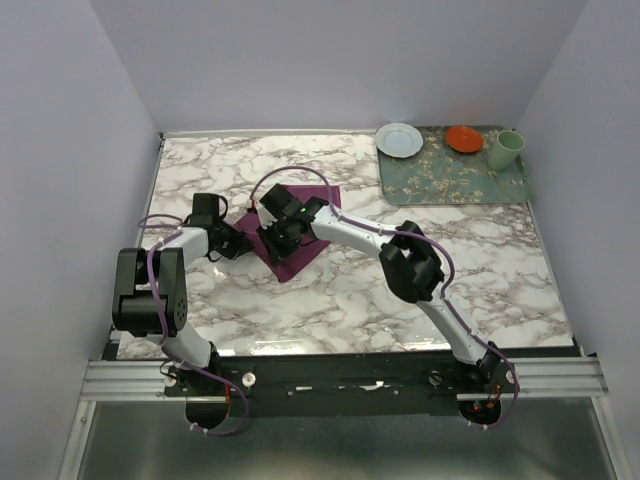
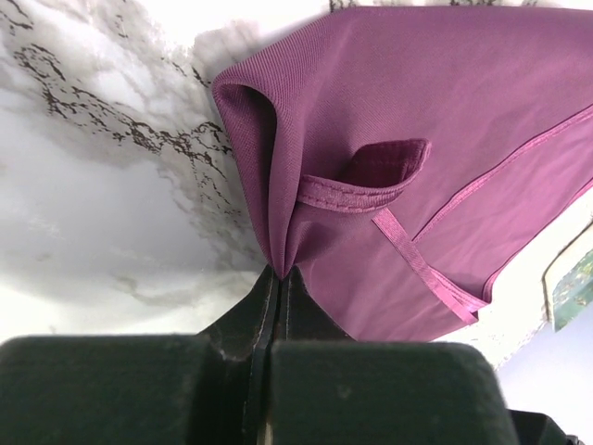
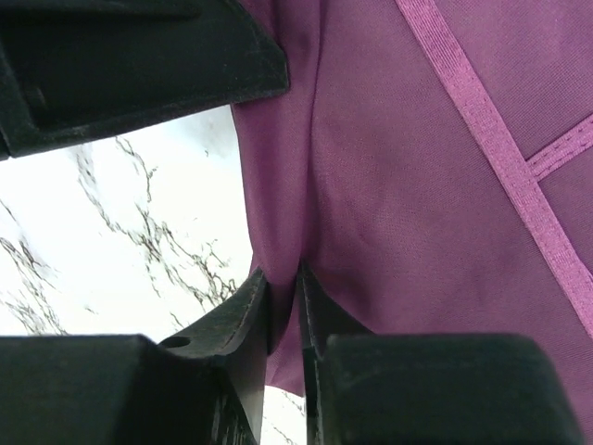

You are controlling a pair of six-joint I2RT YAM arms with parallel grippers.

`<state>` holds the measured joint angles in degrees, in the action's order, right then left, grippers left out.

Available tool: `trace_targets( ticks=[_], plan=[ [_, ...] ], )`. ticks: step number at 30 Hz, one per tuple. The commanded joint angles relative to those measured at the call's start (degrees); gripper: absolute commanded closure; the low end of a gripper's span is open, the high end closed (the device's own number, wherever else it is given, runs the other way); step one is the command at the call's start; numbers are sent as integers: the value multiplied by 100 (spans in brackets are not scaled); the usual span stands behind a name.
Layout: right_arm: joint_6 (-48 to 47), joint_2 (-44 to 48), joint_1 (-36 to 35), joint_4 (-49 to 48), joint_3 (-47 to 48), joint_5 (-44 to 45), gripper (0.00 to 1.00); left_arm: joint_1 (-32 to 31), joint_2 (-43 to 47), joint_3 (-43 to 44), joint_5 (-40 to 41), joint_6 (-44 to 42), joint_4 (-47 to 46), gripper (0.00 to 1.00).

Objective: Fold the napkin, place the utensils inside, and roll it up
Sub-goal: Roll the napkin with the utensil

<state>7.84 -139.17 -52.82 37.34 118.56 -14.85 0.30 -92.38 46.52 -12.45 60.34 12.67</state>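
The napkin (image 1: 292, 262) lies left of centre on the tabletop (image 1: 405, 311), partly under both arms. It is soft, light cloth with a stitched hem. It droops and puckers wherever it is lifted, so I judge it will sag and slide rather than hold a crease by itself. The hem and corners look like the best grips, being thicker than the middle.

My left claw (image 2: 280, 278) is pressed together on a gathered fold at the napkin's edge, and the cloth rises from it in a loose loop. My right claw (image 3: 283, 287) pinches another pleat of the same napkin, with fabric between its fingers. I see no knife in any view.

The marble looks smooth and glossy, so I expect the cloth to slip across it. There is open room to the right. A green mat (image 1: 455, 180) with dishes sits well apart at the far right corner.
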Motion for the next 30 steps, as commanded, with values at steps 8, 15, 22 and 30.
trace_targets(
  ticks=[8, 15, 22, 30],
  plan=[
    [7, 321, -167, 748, 404, 685, 46, -3, -131, 366, 173, 66, 676, 100],
    [-89, 180, -360, 748, 659, 1054, 39, -3, -114, 375, 234, 127, 755, 100],
    [-151, -39, -563, 599, 773, 1450, 38, -12, -149, 401, 234, 154, 772, 100],
    [-151, -329, -616, 581, 818, 1615, 38, -3, -158, 410, 216, 171, 772, 100]
  ],
)
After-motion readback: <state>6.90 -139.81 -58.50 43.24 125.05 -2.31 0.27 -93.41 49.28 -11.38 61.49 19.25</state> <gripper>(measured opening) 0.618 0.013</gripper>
